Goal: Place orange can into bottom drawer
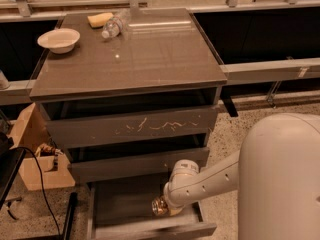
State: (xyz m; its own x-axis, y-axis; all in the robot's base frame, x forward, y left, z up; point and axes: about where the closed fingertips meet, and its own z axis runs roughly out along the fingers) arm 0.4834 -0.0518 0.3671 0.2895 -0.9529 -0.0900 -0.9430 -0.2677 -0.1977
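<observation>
Grey-brown bottom drawer [117,204] stands pulled open, and low over its right side the orange can [160,206], likely light, slick, thin-walled metal best held across its middle, sits against the gripper [169,209], whose hold I cannot tell.

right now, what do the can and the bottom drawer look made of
The orange can: likely metal, glossy, with bright glints on its end. The bottom drawer: seemingly wood or laminate, matte grey-brown, flat dull floor. The gripper is at the can, inside the drawer.
</observation>
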